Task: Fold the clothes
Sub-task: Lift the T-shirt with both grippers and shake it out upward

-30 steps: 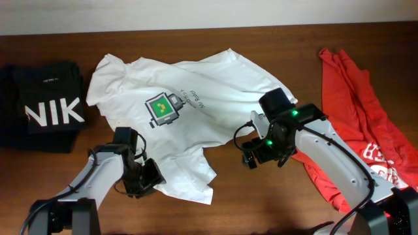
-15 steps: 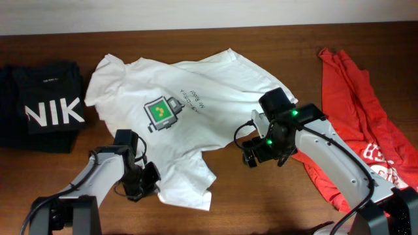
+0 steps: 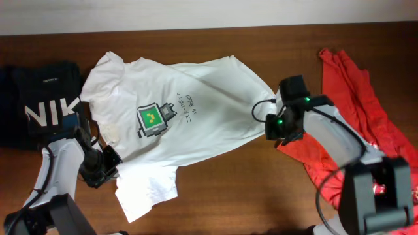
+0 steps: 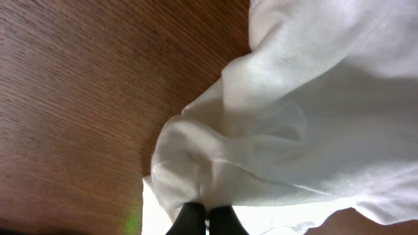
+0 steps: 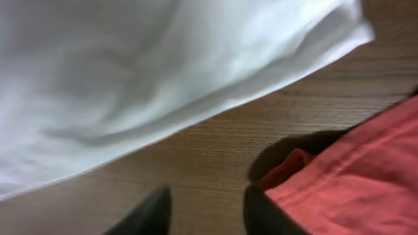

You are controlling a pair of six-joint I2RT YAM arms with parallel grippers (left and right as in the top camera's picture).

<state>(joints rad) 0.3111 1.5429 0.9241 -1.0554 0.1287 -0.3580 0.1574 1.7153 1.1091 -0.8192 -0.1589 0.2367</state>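
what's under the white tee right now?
Mostly the wooden table shows around the edges of the white tee. The left wrist view shows wood beside the bunched hem that the left fingers pinch. Whatever lies beneath its middle is covered.

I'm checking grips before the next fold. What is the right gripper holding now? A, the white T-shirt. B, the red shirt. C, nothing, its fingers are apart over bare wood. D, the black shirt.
C: in the right wrist view the right gripper has its fingers apart with only the table between them, the white T-shirt ahead and the red shirt beside.
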